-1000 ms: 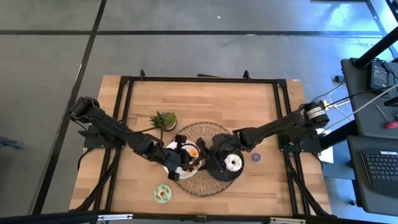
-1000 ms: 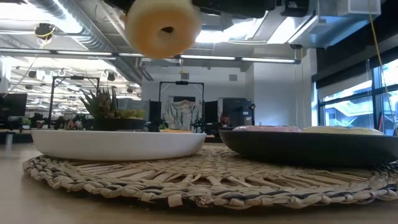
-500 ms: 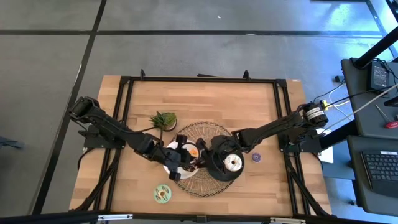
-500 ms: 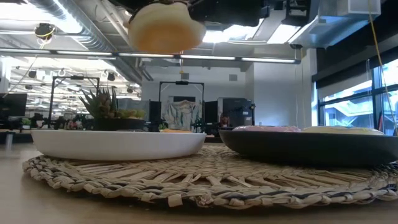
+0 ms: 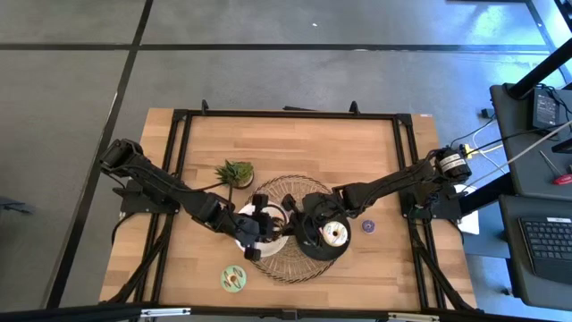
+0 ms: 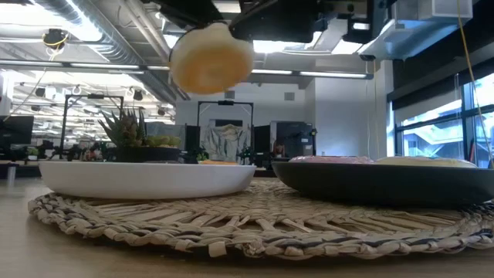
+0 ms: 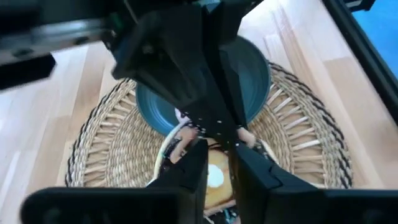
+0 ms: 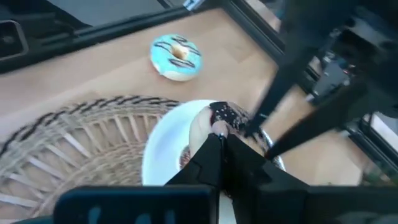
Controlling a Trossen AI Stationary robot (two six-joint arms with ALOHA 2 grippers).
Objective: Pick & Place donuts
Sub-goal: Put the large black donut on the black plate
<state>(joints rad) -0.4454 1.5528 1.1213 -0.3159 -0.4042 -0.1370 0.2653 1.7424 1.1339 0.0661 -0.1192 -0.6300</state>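
Overhead, both arms converge on a round woven mat [image 5: 290,228] at the near centre of the wooden table [image 5: 295,148]. The left gripper [image 5: 261,229] hangs above the white plate [image 5: 238,224] on the mat's left half; the right gripper [image 5: 302,227] hangs over the left rim of the black plate [image 5: 344,246] on the mat's right half.

In the left wrist view, the left gripper [image 7: 217,163] has its jaws drawn close on a cream donut [image 7: 216,177], which sits between the fingertips. The table-level view shows the same cream donut [image 6: 211,59] held in the air, well above the white plate [image 6: 147,178] and clear of the black plate [image 6: 386,184].

The right gripper [image 8: 219,140] has its jaws nearly together; whether anything lies between them cannot be told.

A white-iced donut [image 5: 335,234] lies in the black plate. A purple donut [image 5: 368,226] rests on the bare table just right of the mat. A pale green donut with dark stripes [image 5: 234,279] rests on the table near the front edge, left of the mat; it shows again in the right wrist view [image 8: 176,56]. A small potted plant [image 5: 235,172] stands left of and beyond the mat.
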